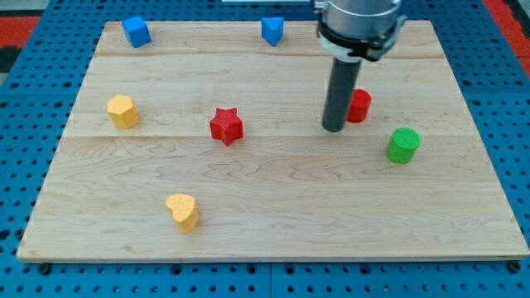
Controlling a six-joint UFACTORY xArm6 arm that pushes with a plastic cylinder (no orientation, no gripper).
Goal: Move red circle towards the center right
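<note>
The red circle block (360,105) sits on the wooden board right of centre, partly hidden behind my rod. My tip (334,128) rests on the board just left of and slightly below the red circle, touching or nearly touching its left side. A green circle block (403,145) lies to the lower right of the red circle, a short gap away.
A red star block (226,126) lies near the board's centre. A yellow block (122,111) is at the left and a yellow heart block (182,212) at the lower left. Two blue blocks (137,31) (272,31) sit along the top edge. The board's (464,223) right edge lies beyond the green circle.
</note>
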